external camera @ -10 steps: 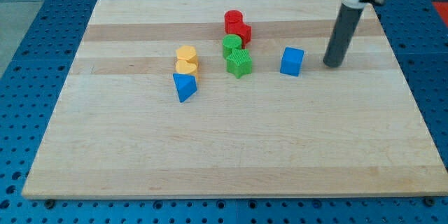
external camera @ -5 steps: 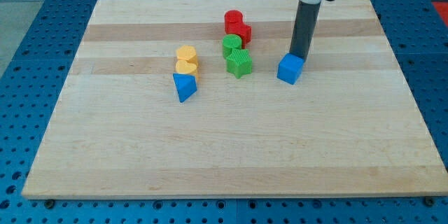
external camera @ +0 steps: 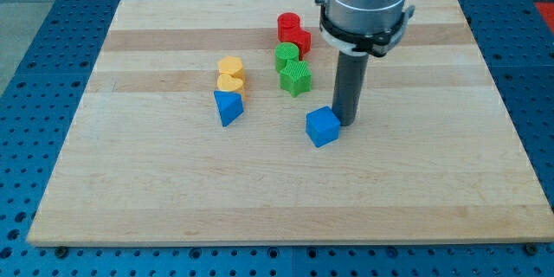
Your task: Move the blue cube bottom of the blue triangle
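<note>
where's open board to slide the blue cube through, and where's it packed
Free: the whole lower board below the blue triangle and blue cube, plus both side strips. My tip sits against the cube's upper right. Crowded: yellow blocks, green blocks and red blocks above.

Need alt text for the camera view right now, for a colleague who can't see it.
My tip touches the blue cube from its upper right, mid-board. The blue triangle sits to the view's left, with yellow, green and red blocks above.
</note>
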